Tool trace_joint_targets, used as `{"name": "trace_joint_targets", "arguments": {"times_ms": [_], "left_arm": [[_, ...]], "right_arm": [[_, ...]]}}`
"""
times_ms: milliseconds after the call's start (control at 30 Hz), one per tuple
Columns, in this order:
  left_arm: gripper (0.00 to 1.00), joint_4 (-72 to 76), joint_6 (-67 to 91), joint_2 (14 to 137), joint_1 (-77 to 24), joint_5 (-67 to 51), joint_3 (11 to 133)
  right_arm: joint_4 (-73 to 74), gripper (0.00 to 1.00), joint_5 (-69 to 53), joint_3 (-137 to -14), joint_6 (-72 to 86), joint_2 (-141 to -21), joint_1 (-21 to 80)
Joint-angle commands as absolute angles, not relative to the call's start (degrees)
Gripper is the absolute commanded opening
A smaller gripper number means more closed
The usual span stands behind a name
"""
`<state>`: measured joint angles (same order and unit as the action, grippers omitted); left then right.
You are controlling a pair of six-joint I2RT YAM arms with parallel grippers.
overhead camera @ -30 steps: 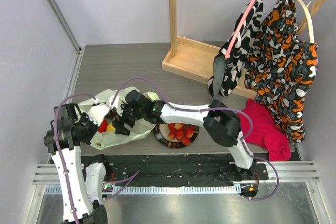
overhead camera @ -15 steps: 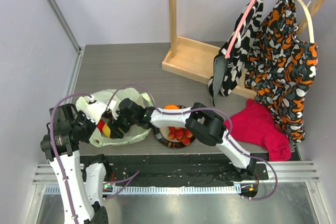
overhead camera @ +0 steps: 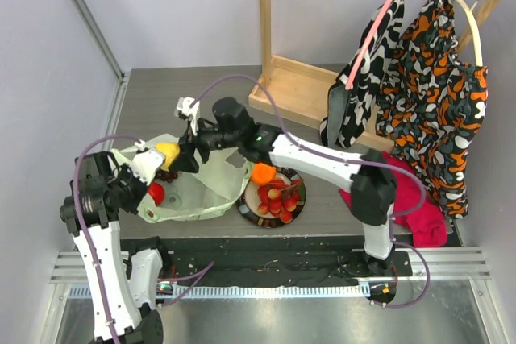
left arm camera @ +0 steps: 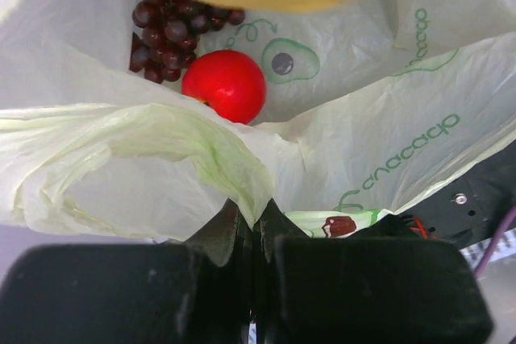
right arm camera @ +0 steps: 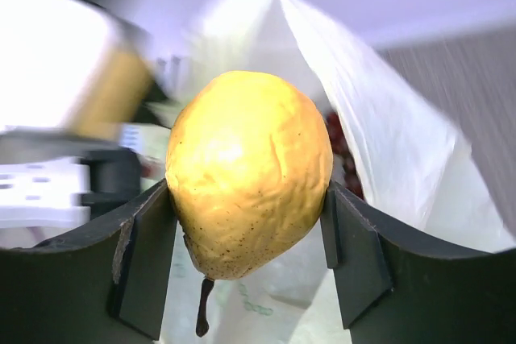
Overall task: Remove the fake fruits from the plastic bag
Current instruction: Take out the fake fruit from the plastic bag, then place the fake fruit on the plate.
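The pale green plastic bag [overhead camera: 203,192] lies open at the near left of the table. My left gripper [overhead camera: 143,168] is shut on its rim, and the pinched fold shows between the jaws in the left wrist view [left arm camera: 256,215]. My right gripper [overhead camera: 174,157] is shut on a yellow fruit [overhead camera: 167,152] with a dark stem and holds it above the bag's mouth; it fills the right wrist view [right arm camera: 246,171]. A red apple [left arm camera: 224,84] and a dark grape bunch [left arm camera: 168,30] lie inside the bag [left arm camera: 363,142].
A dark-rimmed plate [overhead camera: 295,209] right of the bag holds an orange [overhead camera: 263,173] and small red fruits [overhead camera: 274,201]. A red cloth [overhead camera: 403,199] lies at the near right. A wooden rack [overhead camera: 290,90] with hanging patterned clothes [overhead camera: 427,94] stands at the back right.
My right gripper reached into the bag, closed on the yellow fruit and rose up and back out of the mouth. The bag now lies spread wider. The left arm shifted slightly.
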<state>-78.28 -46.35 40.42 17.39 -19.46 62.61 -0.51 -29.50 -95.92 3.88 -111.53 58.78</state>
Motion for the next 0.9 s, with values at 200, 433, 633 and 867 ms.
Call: {"name": "trace_joint_targets", "arguments": {"times_ms": [200,433,633,867], "left_arm": [[0.0,-72.4,-24.3,48.2,17.8,-17.4,65.7],[0.0,-65.7,-12.4,56.4,17.7,-12.1,72.2],[0.0,-62.1,-9.6,57.1,17.7,-14.0,73.4],[0.0,-65.1,-10.6,56.3,17.7,-17.1,72.2]], "right_arm": [[21.1,0.47,-32.4,-91.4,-11.4,-89.6,55.1],[34.7,0.48,-24.0,-72.7,-29.8,-72.7,49.6],[34.1,0.45,-20.8,-70.7,-25.4,-74.4,42.2],[30.8,0.43,-21.3,-71.5,-28.7,-85.3,31.2]]}}
